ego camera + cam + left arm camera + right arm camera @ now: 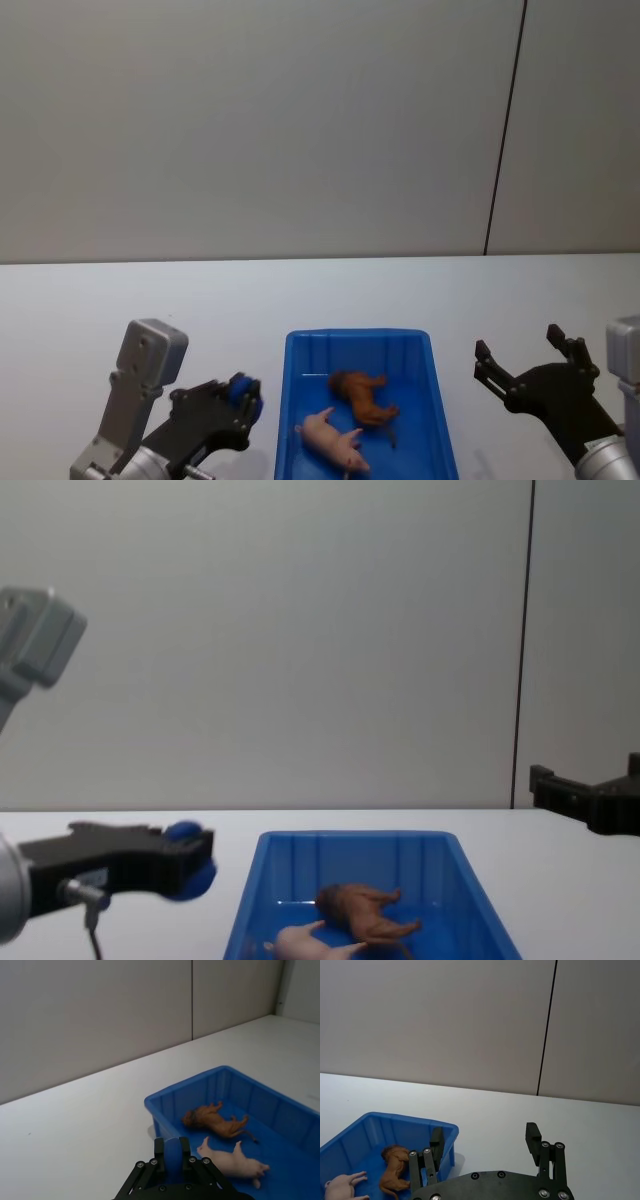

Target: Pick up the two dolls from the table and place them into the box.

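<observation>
Left gripper is closed around a blue object, right gripper spread; dolls lying in box between them; careless retreat risks clipping its rim.

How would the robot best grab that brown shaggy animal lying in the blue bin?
Probably across its midbody, coming straight down from above. The brown animal lies on its side on the floor of the blue bin, legs sticking sideways, with the pink animal close beside it, so the torso offers the clearest grip.
</observation>
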Motion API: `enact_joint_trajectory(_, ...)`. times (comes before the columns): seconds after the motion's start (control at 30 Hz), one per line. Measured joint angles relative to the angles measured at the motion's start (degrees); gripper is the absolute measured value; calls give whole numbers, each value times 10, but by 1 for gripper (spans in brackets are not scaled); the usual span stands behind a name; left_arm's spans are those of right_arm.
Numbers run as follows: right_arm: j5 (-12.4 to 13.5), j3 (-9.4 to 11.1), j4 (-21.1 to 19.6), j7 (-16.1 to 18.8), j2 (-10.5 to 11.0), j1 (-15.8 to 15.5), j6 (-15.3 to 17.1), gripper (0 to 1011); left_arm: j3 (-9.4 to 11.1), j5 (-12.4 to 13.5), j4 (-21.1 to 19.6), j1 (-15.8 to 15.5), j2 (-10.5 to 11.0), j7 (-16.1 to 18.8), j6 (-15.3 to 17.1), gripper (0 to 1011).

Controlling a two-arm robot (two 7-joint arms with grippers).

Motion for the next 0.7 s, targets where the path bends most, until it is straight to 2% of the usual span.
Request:
enact_joint_trajectory(0.3,0,0,0,0,0,0,0,1001,2,-2,-3,-20,-15,-56,-18,168)
enact_joint_trajectory(0.43,0,0,0,0,0,0,0,1001,6,-5,3,-32,-27,-83,-24,266)
enact_joint_trajectory(0.47,0,0,0,0,0,0,0,1001,9,-6,7,-37,-33,-93,-26,325)
enact_joint_trajectory(0.7,0,0,0,0,0,0,0,1001,18,-8,22,-59,-56,-134,-35,544)
